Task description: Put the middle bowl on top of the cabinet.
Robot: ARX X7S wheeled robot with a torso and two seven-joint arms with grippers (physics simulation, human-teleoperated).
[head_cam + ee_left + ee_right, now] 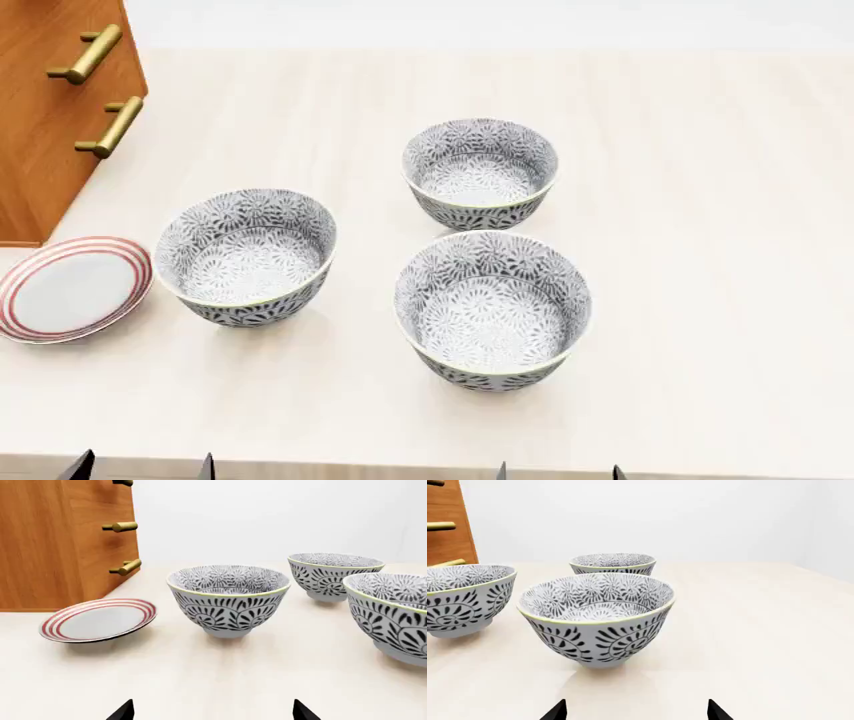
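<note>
Located the middle bowl (481, 175) at centre left of the head frame, upright on the counter (721, 200); judged as the target by front-to-back order only, since three identical bowls formed a triangle. Noted the back bowl at upper centre and the near bowl (494, 310) at lower centre, to the right of the target and a little nearer. Found the left hand (143, 468) and right hand (561, 470) at the bottom edge, both spread wide and empty.

Hazards identified:
- Wrong bowl taken, owing to the identical patterns and the loose layout
- Near bowl struck or pushed during a straight reach from the right, being close to the path
- Slip from a rim pinch, judged likely on smooth, deep, curved walls
- Plate (67, 288) at lower left, or the brass handles (110, 128), clipped during the carry toward the cabinet (40, 150) at upper left
- Placement misjudged, as the cabinet top lay outside every view
</note>
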